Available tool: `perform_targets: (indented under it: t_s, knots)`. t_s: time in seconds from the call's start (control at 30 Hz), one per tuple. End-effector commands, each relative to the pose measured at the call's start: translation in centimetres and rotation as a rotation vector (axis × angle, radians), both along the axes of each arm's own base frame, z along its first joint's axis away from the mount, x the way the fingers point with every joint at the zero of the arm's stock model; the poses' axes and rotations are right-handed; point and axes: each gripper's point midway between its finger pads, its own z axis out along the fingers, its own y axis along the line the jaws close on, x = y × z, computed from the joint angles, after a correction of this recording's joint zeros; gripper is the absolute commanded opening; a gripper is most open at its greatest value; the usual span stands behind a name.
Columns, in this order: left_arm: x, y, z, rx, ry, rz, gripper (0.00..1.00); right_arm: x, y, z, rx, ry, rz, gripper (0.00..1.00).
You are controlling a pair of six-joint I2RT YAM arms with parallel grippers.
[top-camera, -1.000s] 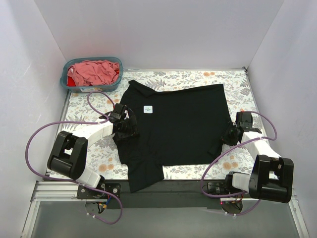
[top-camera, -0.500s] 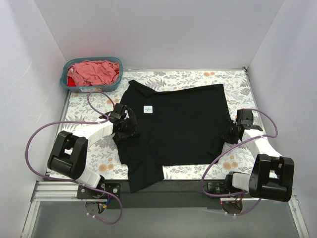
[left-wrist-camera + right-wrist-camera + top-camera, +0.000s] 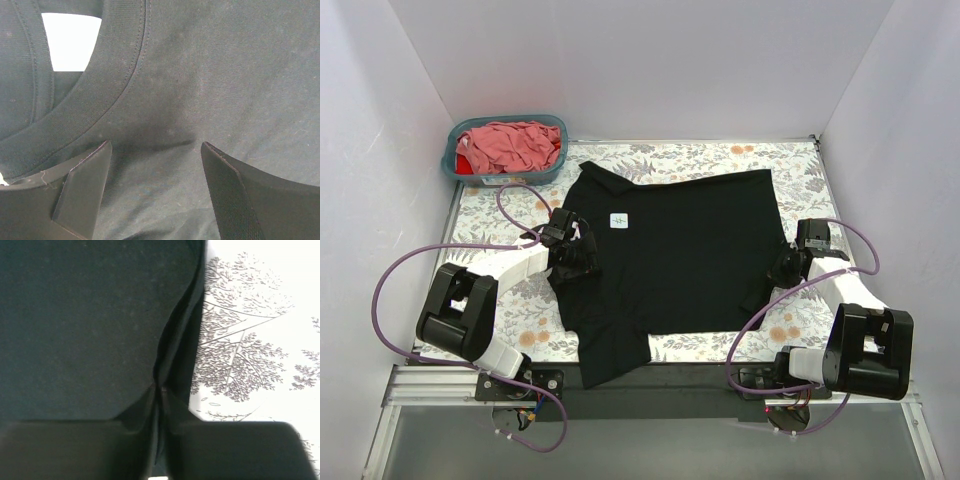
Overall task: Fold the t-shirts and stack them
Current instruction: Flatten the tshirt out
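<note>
Step, as I read it: setting up the first fold on the black shirt [image 3: 690, 250]. It lies spread flat across the floral counter [image 3: 800, 165], collar toward the basket and one sleeve hanging over the near edge.

Right jaws are closed, pinching a fold of the shirt's right-side edge [image 3: 185, 340], with the printed counter showing just beside it. Left jaws are open, straddling flat cloth near a ribbed band [image 3: 100, 100] and gripping nothing.

Next move likely calls for the right jaws to straighten the folded right edge and let go, while the left jaws stay still and open. Otherwise the limp cloth would drag and bunch.

Materials: thin matte black jersey, slightly linty, with stitched ribbing and a small white chest mark [image 3: 618, 221]. The pink shirt [image 3: 515, 145] and a red one [image 3: 467, 165] sit crumpled in the teal plastic basket [image 3: 450, 160] at the far-left corner, unfolded.
</note>
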Motion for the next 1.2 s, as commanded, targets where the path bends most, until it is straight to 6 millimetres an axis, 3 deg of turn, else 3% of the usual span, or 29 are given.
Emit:
perform_targets:
  t_s: [0.0,0.13,0.4,0.6,0.7,0.73,0.83,0.97,1.13,1.17]
  knots:
    - [-1.5,1.5,-2.6,0.082,0.078,0.007,0.72,-0.2,-1.3,0.0,-0.059,0.019,-0.027,0.09]
    - [-1.7,1.7,-3.0,0.095,0.092,0.009,0.72,-0.6,-3.5,0.9,-0.181,0.058,-0.038,0.01]
    - [-1.7,1.9,-3.0,0.103,0.094,0.012,0.72,-1.4,-9.6,3.2,-0.511,0.182,-0.042,0.01]
    - [-1.6,1.9,-2.9,0.103,0.091,0.014,0.72,-1.7,-11.4,3.3,-0.612,0.248,-0.041,0.04]
    - [-1.6,1.9,-2.9,0.104,0.089,0.015,0.72,-2.3,-11.3,2.8,-0.605,0.279,-0.054,0.26]
    - [-1.6,1.9,-2.9,0.104,0.089,0.015,0.72,-2.5,-11.2,2.6,-0.601,0.291,-0.059,0.37]
    - [-1.6,1.9,-2.8,0.101,0.086,0.018,0.72,-2.5,-11.2,3.3,-0.594,0.290,-0.086,0.51]
    - [-1.1,1.7,-2.1,0.089,0.057,0.024,0.72,-0.9,-8.5,4.2,-0.453,0.205,-0.040,0.52]
    - [-0.7,2.9,-1.8,0.143,0.035,0.068,0.72,1.1,-0.1,4.8,-0.222,0.061,0.192,0.52]
    - [-0.9,3.1,-1.8,0.154,0.044,0.075,0.72,1.0,2.8,5.0,-0.213,0.043,0.294,0.52]
